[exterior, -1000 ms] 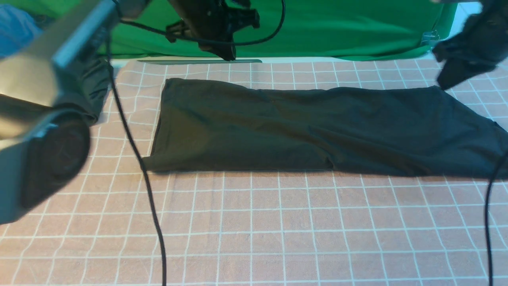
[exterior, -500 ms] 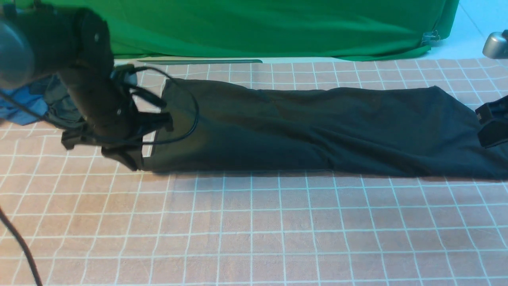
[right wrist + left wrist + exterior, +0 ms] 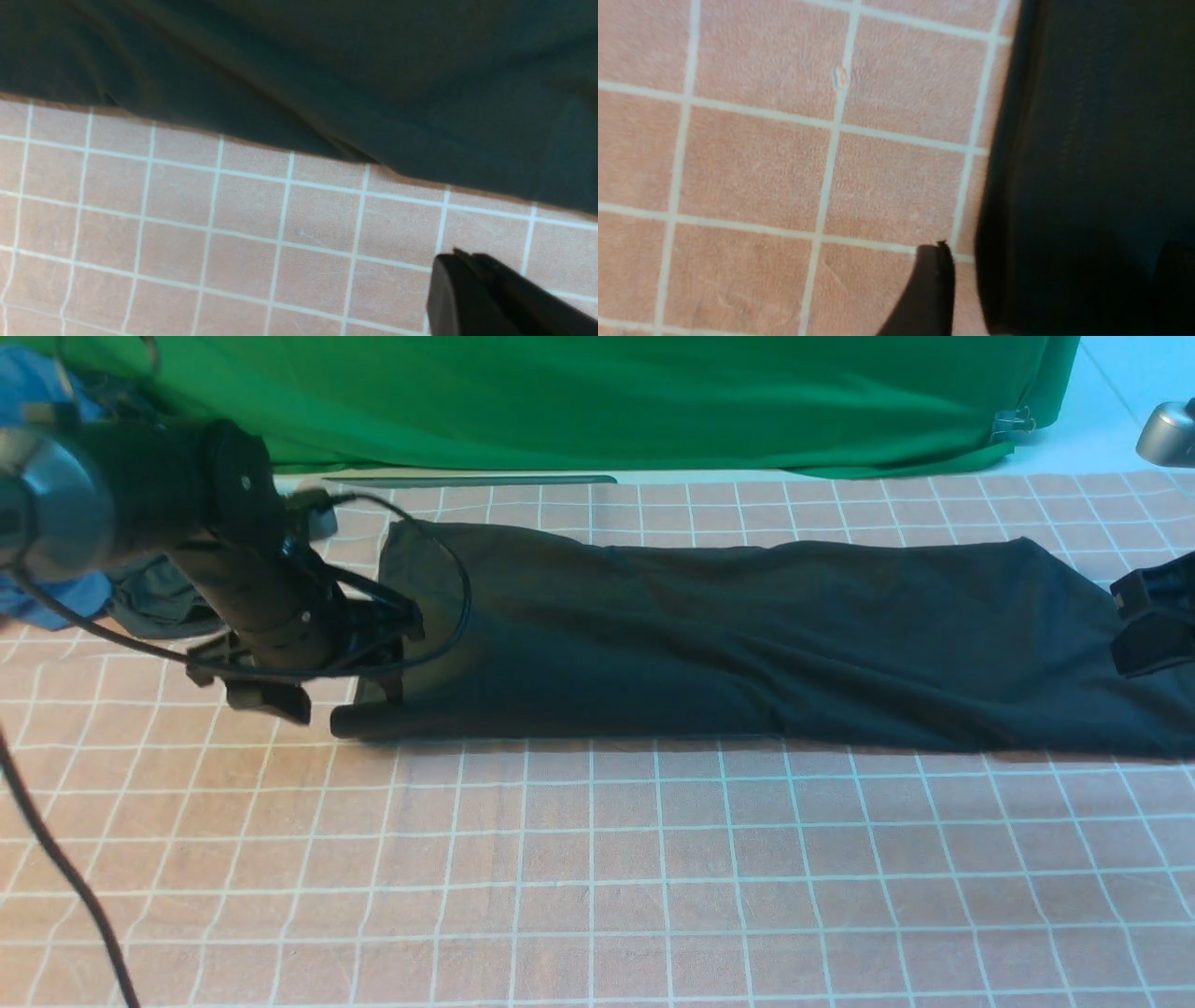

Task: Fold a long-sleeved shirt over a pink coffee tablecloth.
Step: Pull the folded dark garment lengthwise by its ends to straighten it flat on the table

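Since half a second ago, the left hand (image 3: 334,698) has shifted right to the left end of the long-sleeved shirt (image 3: 747,635), which lies as a long band across the far half of the pink coffee tablecloth (image 3: 597,859). Closing here could catch only the top layer, or pinch tablecloth too, dragging the fold askew. Its fingers (image 3: 931,289) are spread, one just beside the shirt's edge, one over the fabric, holding nothing. The right hand (image 3: 1150,627), pressed together and empty, sits at the shirt's right end.
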`<move>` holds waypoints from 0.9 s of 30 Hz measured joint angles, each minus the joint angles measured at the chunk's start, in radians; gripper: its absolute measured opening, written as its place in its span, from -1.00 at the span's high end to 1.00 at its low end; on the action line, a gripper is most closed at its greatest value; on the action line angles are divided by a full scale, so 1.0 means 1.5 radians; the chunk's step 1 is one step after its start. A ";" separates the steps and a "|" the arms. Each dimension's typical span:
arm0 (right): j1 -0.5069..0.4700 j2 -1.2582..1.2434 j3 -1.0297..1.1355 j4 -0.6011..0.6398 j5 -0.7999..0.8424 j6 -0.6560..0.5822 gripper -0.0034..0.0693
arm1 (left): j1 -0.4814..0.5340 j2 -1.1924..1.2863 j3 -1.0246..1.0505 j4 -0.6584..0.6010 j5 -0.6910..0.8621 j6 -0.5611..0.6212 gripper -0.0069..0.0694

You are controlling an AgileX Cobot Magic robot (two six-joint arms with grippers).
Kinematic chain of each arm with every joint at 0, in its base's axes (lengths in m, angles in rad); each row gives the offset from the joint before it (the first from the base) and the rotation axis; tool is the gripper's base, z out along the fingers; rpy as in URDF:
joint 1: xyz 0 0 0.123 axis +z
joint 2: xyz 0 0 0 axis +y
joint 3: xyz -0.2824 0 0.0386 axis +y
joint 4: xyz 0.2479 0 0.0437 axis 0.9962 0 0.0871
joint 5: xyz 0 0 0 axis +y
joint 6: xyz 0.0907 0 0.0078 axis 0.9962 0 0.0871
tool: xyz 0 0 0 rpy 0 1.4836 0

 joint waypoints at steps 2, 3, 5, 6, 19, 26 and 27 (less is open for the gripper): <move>0.000 0.000 0.000 0.001 0.000 0.000 0.80 | 0.000 0.022 0.001 -0.007 -0.013 0.002 -0.82; 0.000 0.000 0.000 0.001 0.000 0.000 0.80 | 0.000 0.027 0.001 -0.012 -0.014 0.003 -0.80; 0.000 0.000 0.000 0.001 0.000 -0.001 0.80 | 0.000 0.036 0.001 -0.020 -0.014 0.008 -0.61; 0.000 0.000 0.000 0.001 0.000 -0.001 0.80 | 0.000 0.037 0.001 -0.026 -0.015 0.013 -0.48; -0.010 0.000 0.000 -0.044 0.034 -0.014 0.80 | -0.001 -0.046 0.000 0.081 0.092 0.016 0.74; -0.052 0.000 0.000 -0.124 0.031 0.075 0.64 | 0.001 -0.080 0.000 0.161 0.163 -0.010 0.74; -0.056 0.001 0.000 -0.128 0.026 0.079 0.55 | 0.004 -0.080 0.000 0.161 0.163 -0.013 0.74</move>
